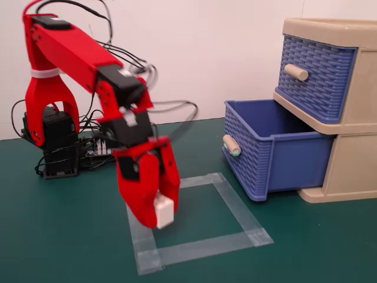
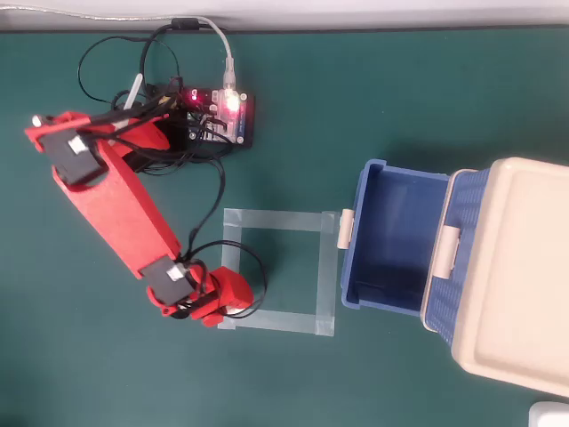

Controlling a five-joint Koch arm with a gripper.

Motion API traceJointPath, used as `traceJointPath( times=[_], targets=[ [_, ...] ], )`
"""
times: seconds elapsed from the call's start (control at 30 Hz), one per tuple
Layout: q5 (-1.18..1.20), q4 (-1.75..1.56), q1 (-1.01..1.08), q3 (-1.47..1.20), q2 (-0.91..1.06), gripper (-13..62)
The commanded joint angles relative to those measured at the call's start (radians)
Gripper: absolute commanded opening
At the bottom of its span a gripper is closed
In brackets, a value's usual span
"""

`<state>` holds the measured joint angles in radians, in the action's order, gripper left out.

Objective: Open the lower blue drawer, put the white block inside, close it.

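The lower blue drawer (image 1: 271, 156) stands pulled out of the beige frame (image 1: 347, 171), empty inside, with its teal-ended peg handle (image 1: 231, 145) facing the arm; in the overhead view it is the open blue box (image 2: 391, 240) at the right. My red gripper (image 1: 158, 217) is shut on the white block (image 1: 164, 211) and holds it just above the front left corner of the taped square (image 1: 200, 221). In the overhead view the gripper (image 2: 227, 301) covers the block, left of the drawer.
The upper blue drawer (image 1: 315, 76) with a plain beige handle is shut. The arm's base and control board (image 2: 218, 116) with loose cables sit at the back left. The green mat (image 1: 59, 236) lies bare in front of the arm.
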<state>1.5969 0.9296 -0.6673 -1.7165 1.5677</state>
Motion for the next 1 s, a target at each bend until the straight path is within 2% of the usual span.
traceJointPath(
  times=[0.0, 0.07, 0.17, 0.23, 0.33, 0.47, 0.7, 0.73, 0.8, 0.83, 0.87, 0.97],
  targets=[
    [0.187, 0.012, -0.023, 0.025, 0.183, -8.1],
    [0.373, 0.002, -0.046, 0.040, 0.258, -8.1],
    [0.710, -0.002, -0.218, 0.161, 0.276, -8.1],
    [0.962, -0.003, -0.379, 0.282, 0.219, -8.1],
    [1.220, -0.005, -0.505, 0.477, 0.040, -8.1],
    [1.312, 0.000, -0.637, 0.655, -0.129, -8.1],
    [1.301, -0.002, -0.661, 0.681, -0.219, -7.5],
    [1.299, -0.003, -0.663, 0.684, -0.227, -3.4],
    [1.296, -0.005, -0.669, 0.689, -0.232, 14.5],
    [1.292, -0.005, -0.670, 0.690, -0.227, 26.2],
    [1.292, -0.005, -0.672, 0.690, -0.222, 31.4],
    [1.298, 0.005, -0.670, 0.695, -0.101, 33.7]
  ],
)
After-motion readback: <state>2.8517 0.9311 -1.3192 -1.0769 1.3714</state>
